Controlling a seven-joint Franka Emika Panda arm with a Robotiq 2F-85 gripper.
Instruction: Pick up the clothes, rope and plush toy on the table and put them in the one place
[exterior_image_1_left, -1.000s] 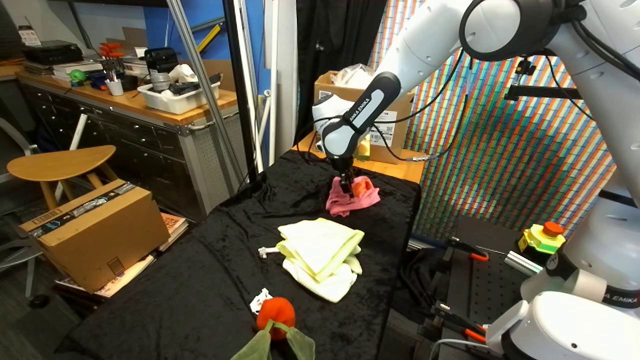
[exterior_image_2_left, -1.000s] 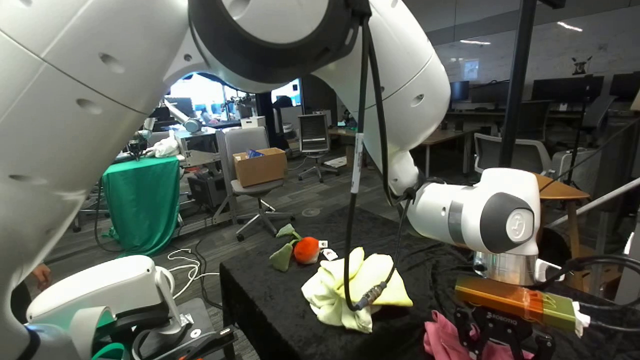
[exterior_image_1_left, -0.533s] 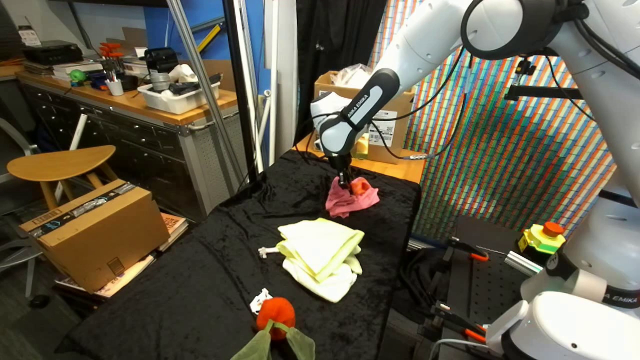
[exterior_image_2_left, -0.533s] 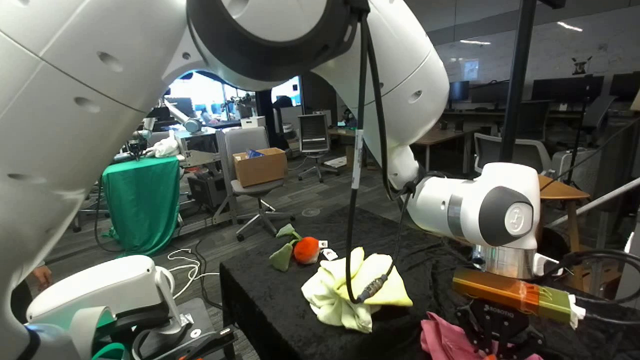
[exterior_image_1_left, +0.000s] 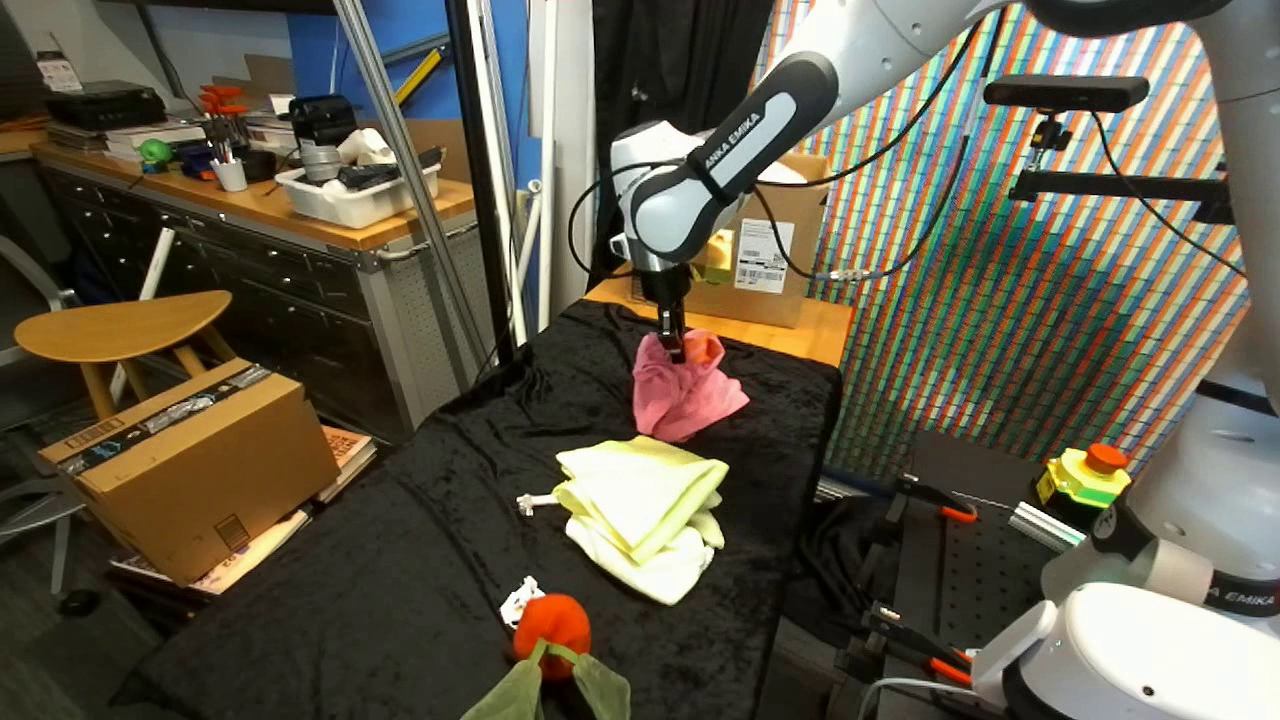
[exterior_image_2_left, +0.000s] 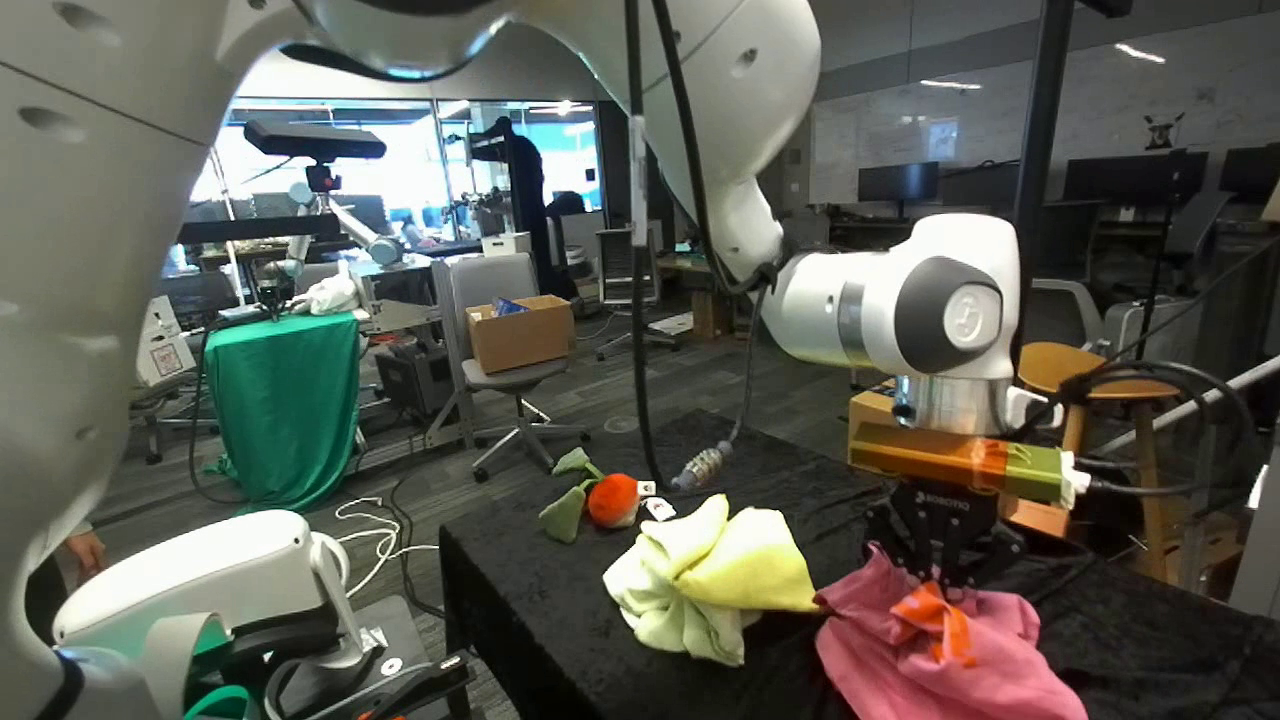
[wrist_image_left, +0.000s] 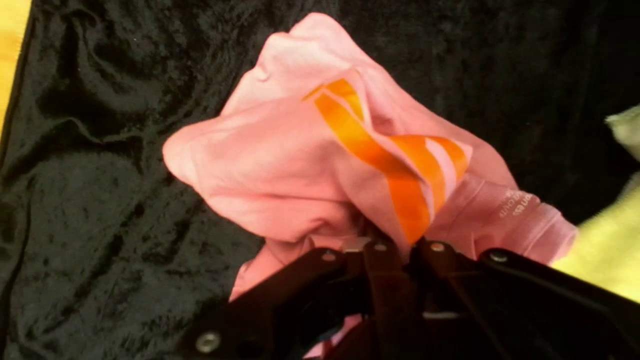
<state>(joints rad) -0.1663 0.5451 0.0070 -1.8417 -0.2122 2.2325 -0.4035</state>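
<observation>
A pink cloth with an orange print (exterior_image_1_left: 680, 400) is partly raised off the black-covered table, its lower folds hanging down. My gripper (exterior_image_1_left: 672, 352) is shut on it from above; in the wrist view a fold of the pink cloth (wrist_image_left: 280, 165) runs up between the fingertips (wrist_image_left: 407, 248). A pale yellow cloth (exterior_image_1_left: 640, 500) lies heaped mid-table, also seen in an exterior view (exterior_image_2_left: 740, 570). A white knotted rope end (exterior_image_1_left: 537, 504) pokes out beside it; the rest of the rope is hidden. A red plush toy with green leaves (exterior_image_1_left: 552, 637) lies beyond, also in an exterior view (exterior_image_2_left: 612, 500).
A cardboard box (exterior_image_1_left: 765, 250) stands behind the table's far end, near my wrist. A cable (exterior_image_2_left: 640, 300) hangs from my arm above the yellow cloth. The table's black cover (exterior_image_1_left: 400, 580) drops off at its edges. A white tag (exterior_image_1_left: 522, 600) lies by the plush toy.
My fingers have closed on the pink cloth and my gripper has risen, drawing the cloth up into a hanging shape. The yellow cloth, rope end and plush toy have not moved.
</observation>
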